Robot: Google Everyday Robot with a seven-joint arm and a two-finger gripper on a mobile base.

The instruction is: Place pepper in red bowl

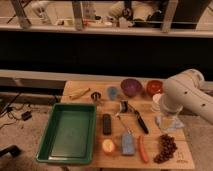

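Note:
The pepper [143, 149], slim and orange-red, lies on the wooden table near the front edge, between a blue sponge and a bunch of dark grapes. The red bowl [154, 87] stands at the table's back right, next to a purple bowl [131, 87]. My white arm comes in from the right, and the gripper [168, 121] hangs well above the table's right side, behind and to the right of the pepper and in front of the red bowl. It is open and holds nothing.
A green tray [52, 145] fills the table's left half. A banana [79, 93], black remote [106, 123], apple [108, 146], blue sponge [128, 144], black-handled tool [141, 121], grapes [166, 148] and white round container [157, 100] lie around.

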